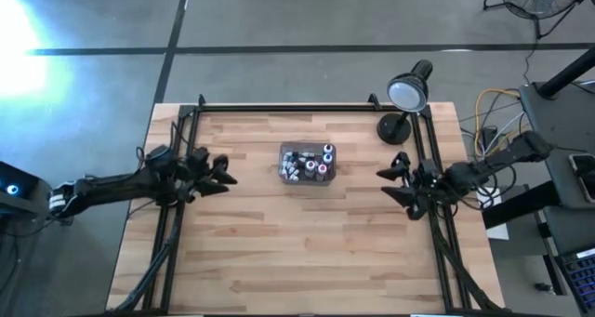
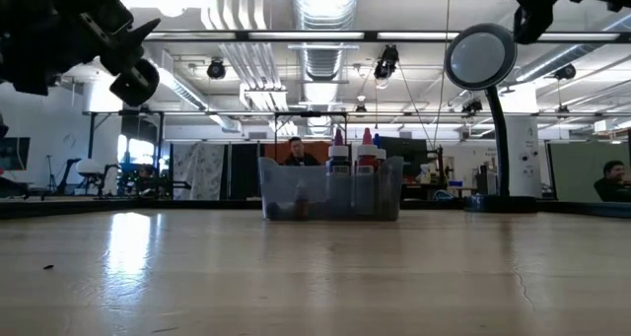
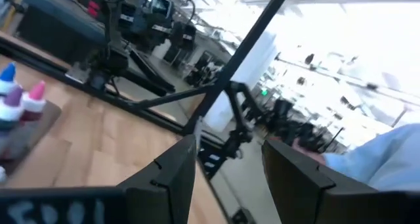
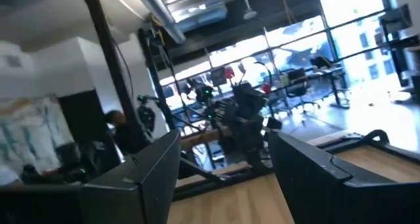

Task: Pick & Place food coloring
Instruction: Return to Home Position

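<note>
Several food coloring bottles (image 1: pixel 311 161) stand upright in a clear grey tray (image 1: pixel 286 173) at the middle of the wooden table; the low view shows their pink and purple tips (image 2: pixel 353 141) above the tray wall (image 2: pixel 296 193). My left gripper (image 1: pixel 229 172) hovers open to the left of the tray, nothing between its fingers (image 3: pixel 172 175). My right gripper (image 1: pixel 383 182) hovers open to the right of the tray, also with nothing in it, fingers (image 4: pixel 314 171) apart. Both are raised off the table and point roughly level.
A black desk lamp (image 1: pixel 409 86) with a round head stands at the far right corner, its base (image 1: pixel 390 126) near my right arm. A black frame rail (image 1: pixel 307 108) runs along the far edge and both sides. Bare wood lies toward the near edge (image 1: pixel 307 261).
</note>
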